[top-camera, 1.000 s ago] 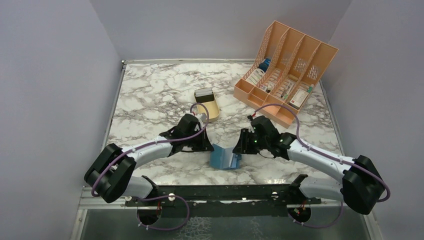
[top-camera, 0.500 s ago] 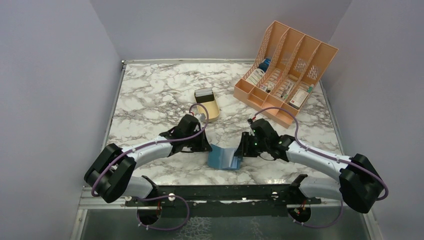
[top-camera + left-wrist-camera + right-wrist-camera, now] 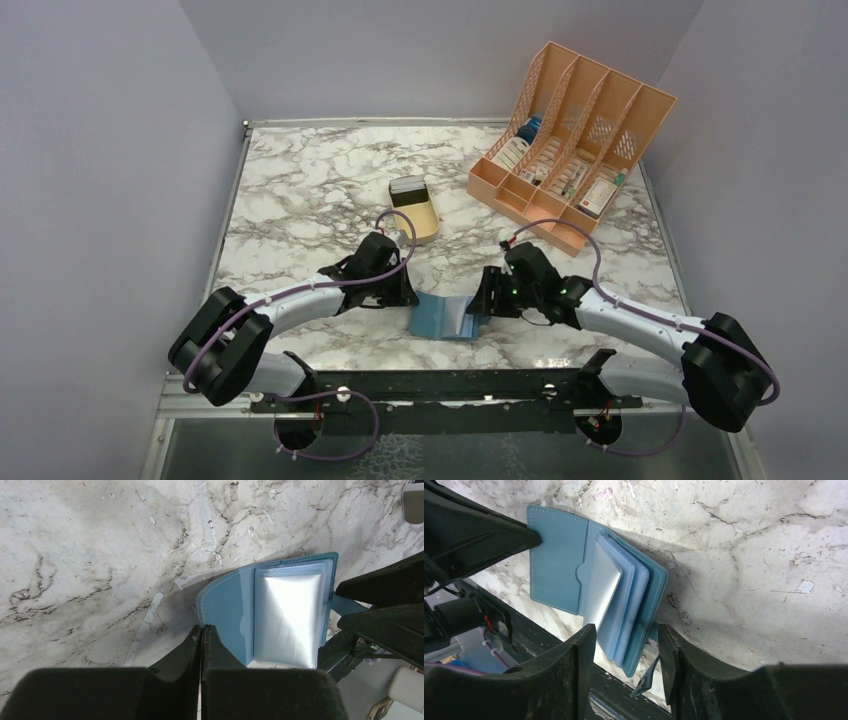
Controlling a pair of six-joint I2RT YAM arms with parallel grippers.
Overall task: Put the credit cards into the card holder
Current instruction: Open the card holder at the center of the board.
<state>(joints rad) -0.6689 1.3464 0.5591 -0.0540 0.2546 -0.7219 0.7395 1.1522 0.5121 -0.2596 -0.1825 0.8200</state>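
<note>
— Saw what on the white-and-grey marble tabletop [image 3: 300,190]?
— Spotted an orange slotted plastic file rack [image 3: 575,130] far right. Also noted a tan oval shallow tray [image 3: 425,222] mid-table, with what looked like small pale-faced credit cards [image 3: 407,186] at its far end.
— Found the flat teal-blue folding card holder [image 3: 445,318] where?
— Held open near the front edge, between both arms, pale pockets fanned.
— Noted what of the left gripper [image 3: 201,630]?
— Pressed together, pinching the cover's edge.
— And of the right gripper [image 3: 626,630]?
— Spread, straddling the opposite end.
</note>
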